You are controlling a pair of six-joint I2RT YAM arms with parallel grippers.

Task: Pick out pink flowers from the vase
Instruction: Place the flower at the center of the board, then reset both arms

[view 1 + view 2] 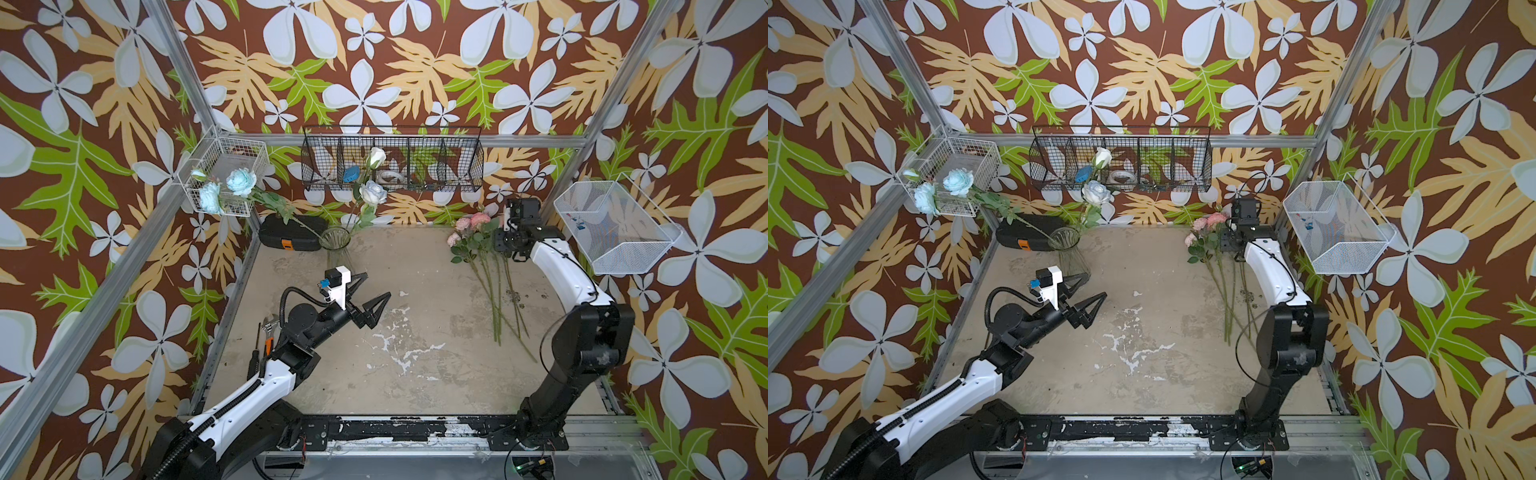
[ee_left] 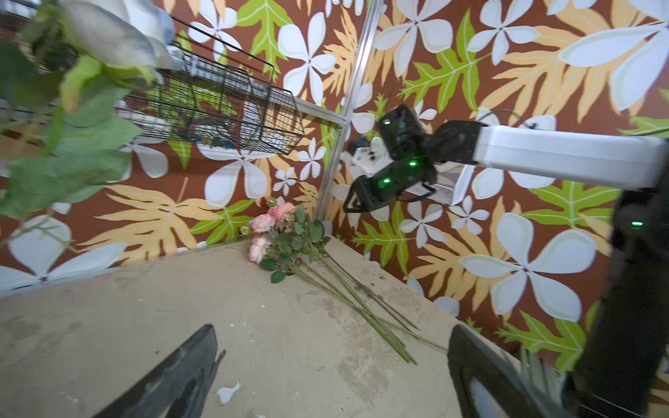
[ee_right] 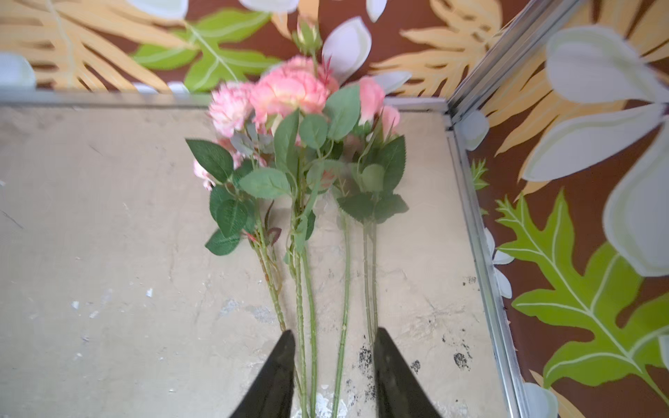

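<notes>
In both top views the left gripper (image 1: 377, 284) is gaping empty near the vase (image 1: 335, 244), the pink flowers (image 1: 1216, 219) lying on the table (image 1: 415, 332) well apart from it. In the left wrist view they are lying far ahead of its spread fingers (image 2: 181, 372); in the right wrist view the right gripper (image 3: 333, 331) is hovering parted (clasping nothing), tips flanking their stems.

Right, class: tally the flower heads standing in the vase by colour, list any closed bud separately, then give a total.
Light blue ruffled flowers: 2
White roses: 2
Closed bud: 1
Pink flowers: 0 in the vase; they lie on the table
Total in the vase: 5
</notes>
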